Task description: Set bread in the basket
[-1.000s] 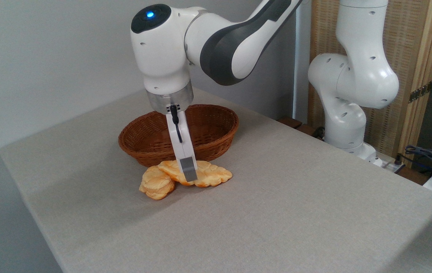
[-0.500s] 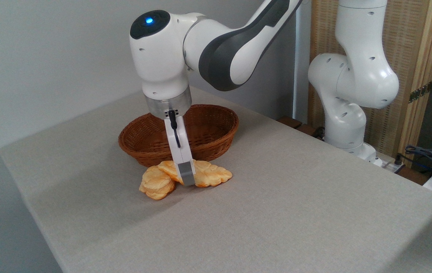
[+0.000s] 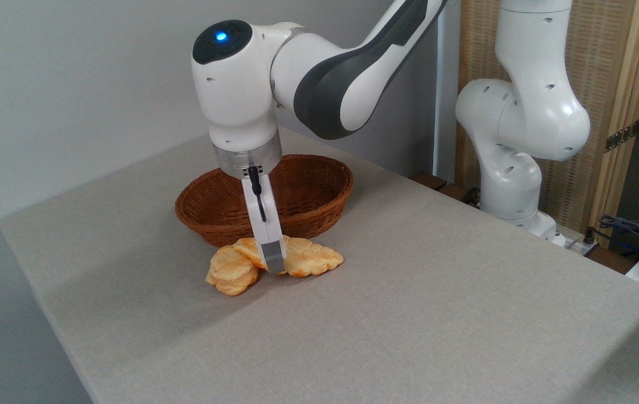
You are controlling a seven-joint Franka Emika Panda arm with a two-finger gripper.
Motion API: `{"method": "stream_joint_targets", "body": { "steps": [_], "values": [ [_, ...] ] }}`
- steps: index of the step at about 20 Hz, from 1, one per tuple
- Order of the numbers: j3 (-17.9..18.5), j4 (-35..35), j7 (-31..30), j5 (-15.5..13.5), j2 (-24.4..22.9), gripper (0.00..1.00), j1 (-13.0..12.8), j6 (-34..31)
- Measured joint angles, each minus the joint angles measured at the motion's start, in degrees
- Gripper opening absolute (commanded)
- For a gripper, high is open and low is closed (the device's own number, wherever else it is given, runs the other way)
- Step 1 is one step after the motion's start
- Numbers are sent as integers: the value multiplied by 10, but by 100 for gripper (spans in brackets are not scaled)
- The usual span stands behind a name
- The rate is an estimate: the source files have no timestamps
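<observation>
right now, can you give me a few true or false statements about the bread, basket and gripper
1. The bread lies on the table, outside the basket. True.
2. The basket holds a bun. False: it looks empty; the small bun sits on the table.
3. The gripper is down at the bread. True.
4. The basket is tipped on its side. False: it stands upright.
5. The bun is right of the bread. False: it is left.

Basket [image 3: 308, 210] crowds behind the bread [image 3: 308, 258] — bun [image 3: 230, 276] blocks left, right open.
</observation>
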Motion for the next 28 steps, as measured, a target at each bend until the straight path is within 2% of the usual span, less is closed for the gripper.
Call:
{"method": "stream_joint_targets", "body": {
  "steps": [14,15,16,17,18,19,21,28],
  "values": [
    [0,0,0,-3,7,98,0,15],
    [0,0,0,-3,7,89,0,15],
    [0,0,0,-3,8,84,0,15],
    [0,0,0,-3,8,70,0,15],
    [0,0,0,-3,9,63,0,15],
    [0,0,0,-3,10,50,0,15],
    [0,0,0,-3,11,42,0,15],
    [0,0,1,-3,11,42,0,16]
  ]
}}
